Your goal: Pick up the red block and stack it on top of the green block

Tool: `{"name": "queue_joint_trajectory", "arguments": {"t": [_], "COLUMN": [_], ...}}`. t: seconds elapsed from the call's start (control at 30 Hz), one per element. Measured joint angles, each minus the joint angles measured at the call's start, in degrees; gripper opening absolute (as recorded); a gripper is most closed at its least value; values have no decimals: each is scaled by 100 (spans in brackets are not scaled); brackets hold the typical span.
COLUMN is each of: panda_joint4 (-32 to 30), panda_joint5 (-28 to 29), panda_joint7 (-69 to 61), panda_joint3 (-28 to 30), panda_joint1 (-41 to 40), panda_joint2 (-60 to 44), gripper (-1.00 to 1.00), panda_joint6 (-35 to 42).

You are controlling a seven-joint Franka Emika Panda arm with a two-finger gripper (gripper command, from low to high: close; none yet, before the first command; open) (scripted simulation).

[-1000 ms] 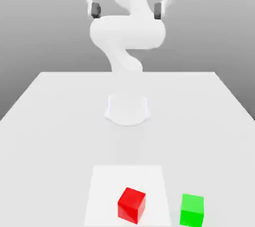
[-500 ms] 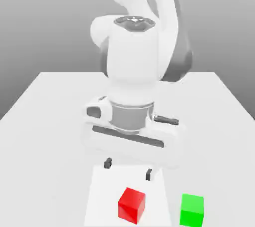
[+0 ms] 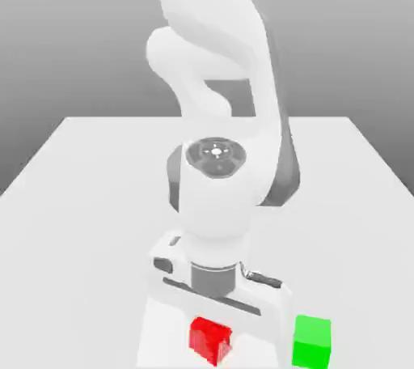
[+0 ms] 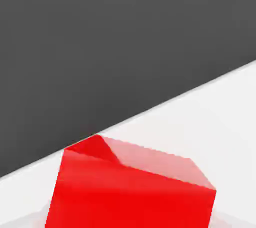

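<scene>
The red block [image 3: 209,339] sits on the white table near its front edge; its upper part is hidden behind my gripper [image 3: 217,319], which has come down right over it. The hand view has the red block [image 4: 130,192] very close, one corner edge turned toward the camera. The green block [image 3: 311,341] stands on the table a short way toward the exterior view's right of the red one, apart from it and from the hand.
The white table [image 3: 81,197] stretches back to the arm's base, with open surface on both sides. A paler square patch [image 3: 158,335] marks the table under the red block. The table's edge [image 4: 165,103] runs close behind the block in the hand view.
The arm has swung forward and down from its raised pose. The hand has dropped from above the table to the red block. The red block has shifted and turned slightly; the green block has not moved.
</scene>
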State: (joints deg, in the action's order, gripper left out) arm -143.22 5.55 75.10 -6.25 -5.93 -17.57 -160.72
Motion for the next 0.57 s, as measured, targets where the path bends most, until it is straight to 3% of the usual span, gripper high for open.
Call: {"name": "queue_joint_trajectory", "arguments": {"t": [0.1,0.27,0.43,0.47,0.57], "panda_joint4": [-85,289,453,463,463], "panda_joint5": [-190,-113,382,463,463], "panda_joint7": [-159,-896,-775,-721,-721], "panda_joint3": [-117,-856,-815,-758,-758], "panda_joint1": [-52,472,817,867,867], "panda_joint2": [578,836,113,-24,-24], "gripper": [-100,-100,-100,100,100], "panda_joint6": [493,1152,631,509,509]}}
